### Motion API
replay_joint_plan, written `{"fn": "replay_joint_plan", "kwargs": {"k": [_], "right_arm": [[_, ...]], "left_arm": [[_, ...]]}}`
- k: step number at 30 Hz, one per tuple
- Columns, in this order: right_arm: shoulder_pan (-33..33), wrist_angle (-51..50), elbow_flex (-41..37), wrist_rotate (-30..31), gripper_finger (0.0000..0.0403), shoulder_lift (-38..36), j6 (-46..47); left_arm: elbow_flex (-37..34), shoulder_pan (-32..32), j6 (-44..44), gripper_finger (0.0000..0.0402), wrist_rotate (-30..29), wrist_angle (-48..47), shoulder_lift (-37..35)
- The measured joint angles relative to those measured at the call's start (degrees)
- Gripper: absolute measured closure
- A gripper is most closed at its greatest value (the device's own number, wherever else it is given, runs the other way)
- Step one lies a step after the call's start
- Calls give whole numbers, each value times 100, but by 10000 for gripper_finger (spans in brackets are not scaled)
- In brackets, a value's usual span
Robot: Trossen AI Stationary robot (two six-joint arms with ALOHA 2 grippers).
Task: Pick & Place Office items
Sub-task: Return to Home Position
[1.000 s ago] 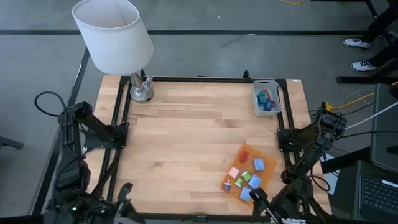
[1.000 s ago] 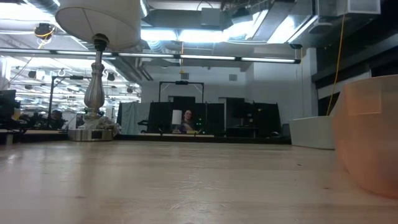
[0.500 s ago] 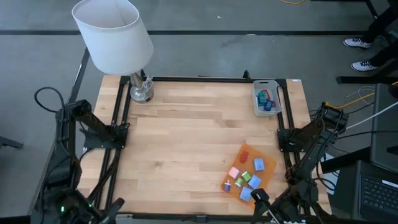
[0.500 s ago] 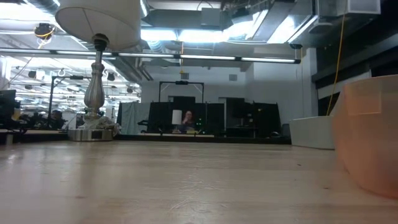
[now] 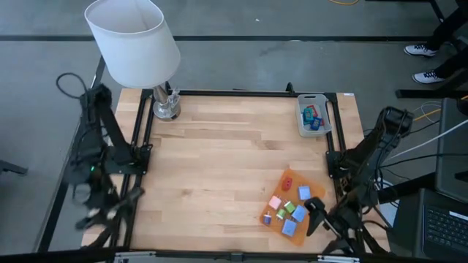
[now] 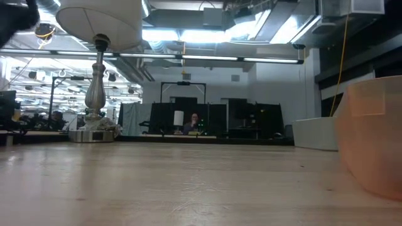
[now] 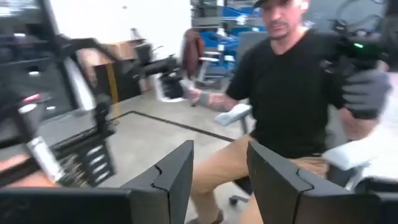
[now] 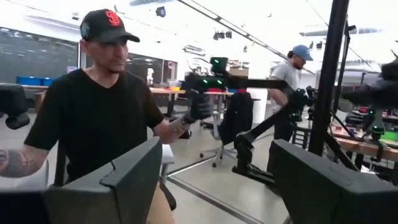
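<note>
Left wrist view shows the left gripper [image 7: 221,158] with its two dark fingers spread and only air between them. The right gripper [image 8: 214,162] is likewise spread wide and carries nothing. Both wrist cameras look out into the room at a seated person [image 7: 292,87], not down at the table [image 5: 219,161].

In the high view the right gripper [image 5: 316,213] hangs just beside the near right edge of the orange bin [image 5: 298,181], further in than half a second ago, when it sat at the table's front edge. The left arm has swung out of the front left corner. It now stands off the table's left side, blurred with motion and well apart from everything on the table.

The office items [image 5: 304,193] lie clustered inside the orange bin: blue, pink, green and one red piece. A few more, teal, red and blue, sit in the grey tray [image 5: 300,117] at the far right corner. None is loose on the bare wood.

With the right arm moving in towards the orange bin, the placing does not look finished. Whether the tray's pieces were meant to move cannot be told.
</note>
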Motion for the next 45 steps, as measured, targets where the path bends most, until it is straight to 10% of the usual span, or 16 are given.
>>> {"fn": "replay_joint_plan", "kwargs": {"k": [7,15,29,38,45], "right_arm": [[55,156,-485,505,112,-135,163],[-139,784,-781,319,112,-127,19],[-2329,-99,-390,-2801,112,-192,564],[-2803,-2905,311,-2386,112,-1815,334],[-2564,-4344,636,-1264,112,-2706,102]], "left_arm": [[-2335,-103,726,260,-479,829,-2320],[-3464,-103,985,260,-537,770,-3858],[-4229,-97,962,260,-662,624,-4483],[-4165,-58,1026,261,-335,173,-5054],[-4176,120,553,260,1483,384,-5053]]}}
